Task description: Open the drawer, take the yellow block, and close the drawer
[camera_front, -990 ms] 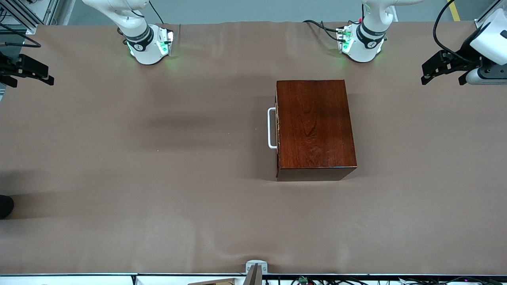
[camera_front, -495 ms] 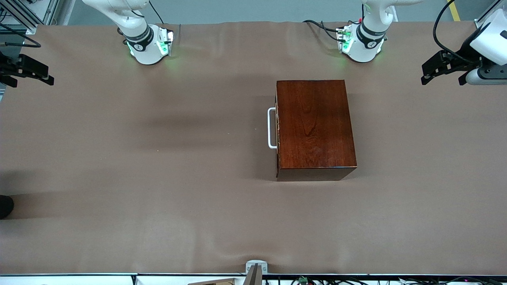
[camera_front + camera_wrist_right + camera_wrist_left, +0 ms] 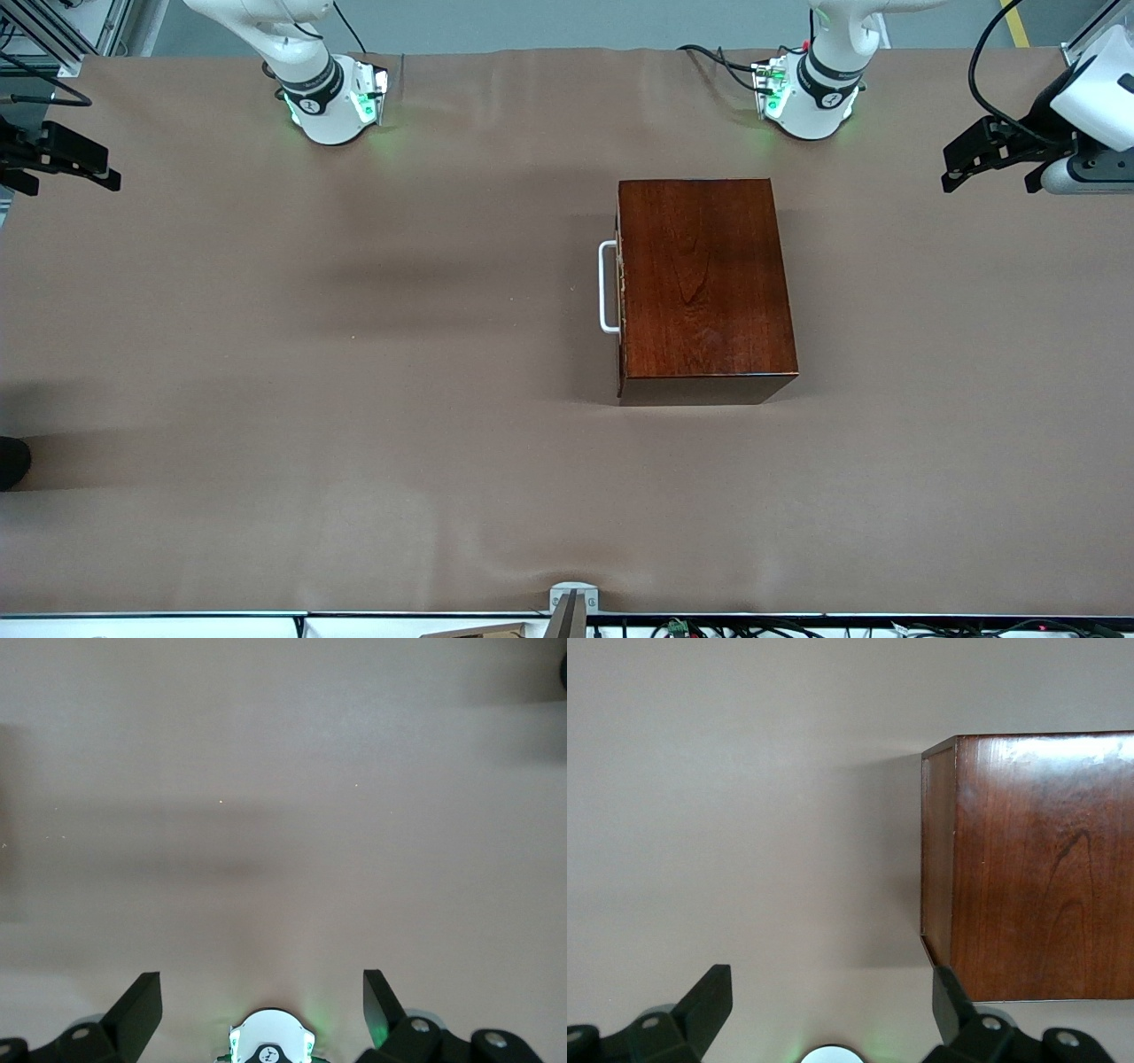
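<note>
The dark reddish-brown wooden box point(image 3: 704, 288) stands on the table, its drawer shut, with the white U-shaped handle point(image 3: 607, 287) on its front facing the right arm's end. The box also shows in the left wrist view point(image 3: 1036, 864). The yellow block is hidden. My left gripper point(image 3: 988, 164) is open and empty, held up over the table's edge at the left arm's end; in its wrist view point(image 3: 833, 1005) the jaws stand wide apart. My right gripper point(image 3: 75, 164) is open and empty, held up at the right arm's end; its wrist view point(image 3: 262, 1005) shows only bare table.
The brown table cover point(image 3: 354, 354) stretches around the box. The two arm bases point(image 3: 332, 102) point(image 3: 811, 97) stand along the table's edge farthest from the front camera. A small grey fixture point(image 3: 571, 598) sits at the nearest edge.
The left arm has shifted very slightly at its end of the table. The box, drawer and right arm have not moved.
</note>
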Controlling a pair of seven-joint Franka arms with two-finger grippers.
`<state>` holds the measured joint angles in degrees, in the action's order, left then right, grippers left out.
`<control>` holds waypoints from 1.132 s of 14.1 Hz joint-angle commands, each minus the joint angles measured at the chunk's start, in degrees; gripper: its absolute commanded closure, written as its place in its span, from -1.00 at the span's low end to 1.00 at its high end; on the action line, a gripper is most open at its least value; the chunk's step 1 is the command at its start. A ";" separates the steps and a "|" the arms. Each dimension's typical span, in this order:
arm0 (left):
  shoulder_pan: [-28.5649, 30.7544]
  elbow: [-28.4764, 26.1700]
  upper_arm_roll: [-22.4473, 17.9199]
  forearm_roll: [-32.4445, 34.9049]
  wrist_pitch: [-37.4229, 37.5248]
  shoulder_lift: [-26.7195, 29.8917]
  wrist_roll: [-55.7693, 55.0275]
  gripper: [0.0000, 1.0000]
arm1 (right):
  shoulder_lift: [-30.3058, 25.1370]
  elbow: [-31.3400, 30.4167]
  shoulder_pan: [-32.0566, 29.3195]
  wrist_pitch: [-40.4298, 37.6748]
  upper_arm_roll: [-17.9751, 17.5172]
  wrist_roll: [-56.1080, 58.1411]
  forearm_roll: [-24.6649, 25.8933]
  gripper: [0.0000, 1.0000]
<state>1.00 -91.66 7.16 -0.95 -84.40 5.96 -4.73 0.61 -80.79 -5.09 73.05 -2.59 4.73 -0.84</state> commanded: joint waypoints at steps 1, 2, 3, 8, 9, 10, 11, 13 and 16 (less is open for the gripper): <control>0.06 1.40 0.58 1.04 0.90 -0.68 -0.19 -1.00 | 0.00 0.11 -0.71 -0.37 -0.40 0.36 0.05 -1.00; -0.21 1.40 0.66 1.04 0.90 -0.86 -0.28 -1.00 | 0.00 0.11 -0.71 -0.37 -0.40 0.36 0.05 -1.00; -0.47 1.40 0.93 1.04 0.90 -1.47 -0.28 -1.00 | 0.00 0.11 -0.71 -0.37 -0.40 0.36 0.05 -1.00; -0.56 1.49 8.38 1.13 0.38 -4.63 -8.08 -1.00 | 0.18 0.20 -0.71 -0.28 -0.40 0.36 0.05 -1.00; -0.65 1.57 10.40 1.04 0.03 -6.20 -10.28 -1.00 | 0.18 0.20 -0.71 -0.28 -0.49 0.36 0.05 -1.00; -0.82 2.62 12.60 1.04 -0.58 -8.13 -12.39 -1.00 | 0.18 0.20 -0.62 -0.28 -0.40 0.36 0.05 -1.00; -1.78 4.89 14.45 1.30 -0.68 -11.02 -15.19 -1.00 | 0.18 0.20 -0.62 -0.28 -0.49 0.36 0.05 -1.00; -6.86 9.72 15.87 3.66 -0.68 -17.09 -21.61 -1.00 | 0.18 0.20 -0.71 -0.28 -0.49 0.36 0.05 -1.00; -16.35 18.07 15.35 6.49 -1.73 -26.76 -28.56 -1.00 | 0.18 0.20 -0.53 -0.28 -0.49 0.36 0.05 -1.00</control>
<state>-10.45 -82.21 22.74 3.16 -86.97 -13.13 -29.20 0.76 -80.84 -5.10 73.04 -2.58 4.73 -0.85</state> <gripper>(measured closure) 0.000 0.000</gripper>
